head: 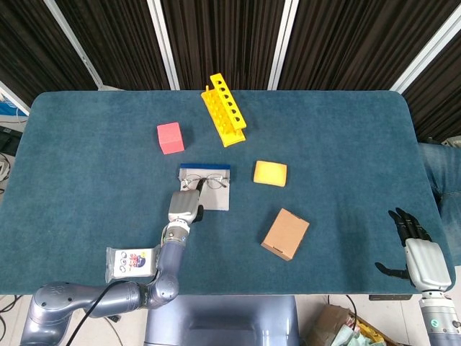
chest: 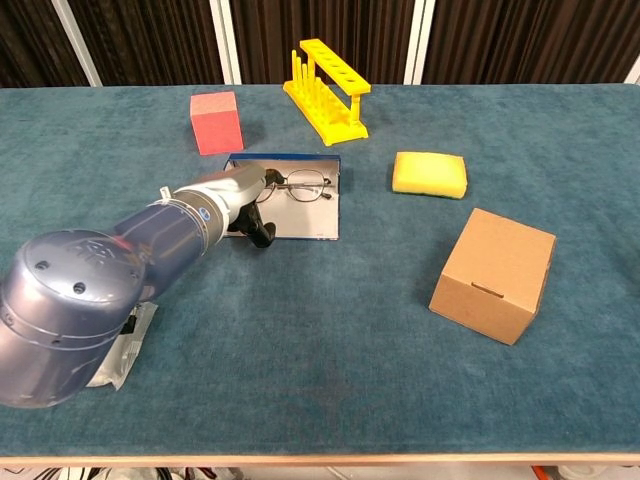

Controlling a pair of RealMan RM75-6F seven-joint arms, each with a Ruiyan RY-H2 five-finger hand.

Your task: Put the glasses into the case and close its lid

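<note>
Your left hand [chest: 245,195] is reaching over the near left corner of the open case [chest: 305,215], its fingers curling toward the middle of the glasses [chest: 300,186]. Whether those fingers are actually pinching the frame or only touching it, you cannot tell from either view; the arm is hiding the contact.

The glasses are lying on the grey inner face of the case, lenses toward the blue far edge, so the placing step is looking all but finished. The case is sitting flat and open on the table [head: 346,144], between the pink cube [head: 170,138] and the yellow sponge [head: 270,173].

Your right hand [head: 418,252] is hanging at the table's near right corner, fingers spread and holding nothing, well apart from everything.

What is remaining, by my reading, is the lid. You are needing to free the fingers from the frame without dragging it, then get under the lid's edge and fold it over the lenses.
</note>
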